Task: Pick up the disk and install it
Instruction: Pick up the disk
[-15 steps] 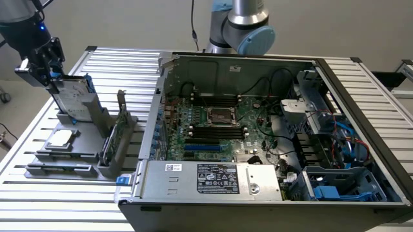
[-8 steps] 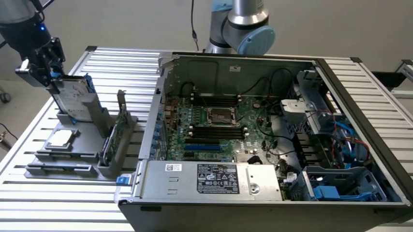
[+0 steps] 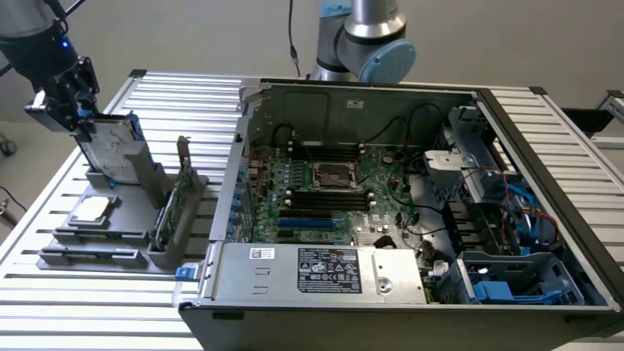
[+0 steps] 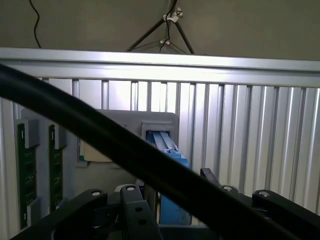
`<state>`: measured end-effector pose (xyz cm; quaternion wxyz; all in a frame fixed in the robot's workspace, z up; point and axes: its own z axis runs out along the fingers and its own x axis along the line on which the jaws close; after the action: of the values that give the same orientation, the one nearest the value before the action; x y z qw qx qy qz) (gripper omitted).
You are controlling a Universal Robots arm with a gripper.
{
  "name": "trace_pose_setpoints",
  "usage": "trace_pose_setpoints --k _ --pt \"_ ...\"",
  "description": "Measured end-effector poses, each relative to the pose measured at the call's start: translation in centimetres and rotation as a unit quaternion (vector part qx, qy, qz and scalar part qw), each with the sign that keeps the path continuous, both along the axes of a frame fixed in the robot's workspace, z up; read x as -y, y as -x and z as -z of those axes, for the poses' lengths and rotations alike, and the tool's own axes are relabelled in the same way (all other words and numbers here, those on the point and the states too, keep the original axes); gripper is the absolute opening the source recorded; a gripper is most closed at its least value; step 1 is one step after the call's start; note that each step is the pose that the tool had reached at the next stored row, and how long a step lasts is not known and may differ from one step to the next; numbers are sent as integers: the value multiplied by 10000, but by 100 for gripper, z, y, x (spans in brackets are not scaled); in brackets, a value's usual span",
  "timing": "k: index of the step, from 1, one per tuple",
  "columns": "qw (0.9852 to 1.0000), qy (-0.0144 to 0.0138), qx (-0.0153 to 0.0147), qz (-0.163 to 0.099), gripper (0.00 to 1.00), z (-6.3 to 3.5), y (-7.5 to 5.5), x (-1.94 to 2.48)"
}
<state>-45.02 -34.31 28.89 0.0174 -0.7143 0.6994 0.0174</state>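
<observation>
End effector [image 3: 78, 121] stood open at 11 o'clock of the upright disk [image 3: 109, 150] in its stand [image 3: 102, 179]; judged best to centre and square the jaws before closing.

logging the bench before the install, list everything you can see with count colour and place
disk: 1, silver-grey with blue rails, upright in the holder at the exterior view's left
holder: 1, grey, on the table beside the case
processor chip: 1, silver, flat on the holder
circuit card: 1, green, on edge in the holder, between disk and case
computer case: 1, dark grey, open, mid-table
motherboard: 1, green, inside the case
power supply: 1, silver, at the case's near edge
table: 1, silver, slatted, under it all
arm: 1, silver and pale blue, behind the case
hand: 1, black, open, at the disk's top
</observation>
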Motion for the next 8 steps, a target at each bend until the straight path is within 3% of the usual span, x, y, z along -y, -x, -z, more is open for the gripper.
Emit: trace_pose_setpoints --k 3,8 --pt "10000 -21 -1 1 54 3 0 0" --pt "10000 -27 -5 13 54 4 6 1"
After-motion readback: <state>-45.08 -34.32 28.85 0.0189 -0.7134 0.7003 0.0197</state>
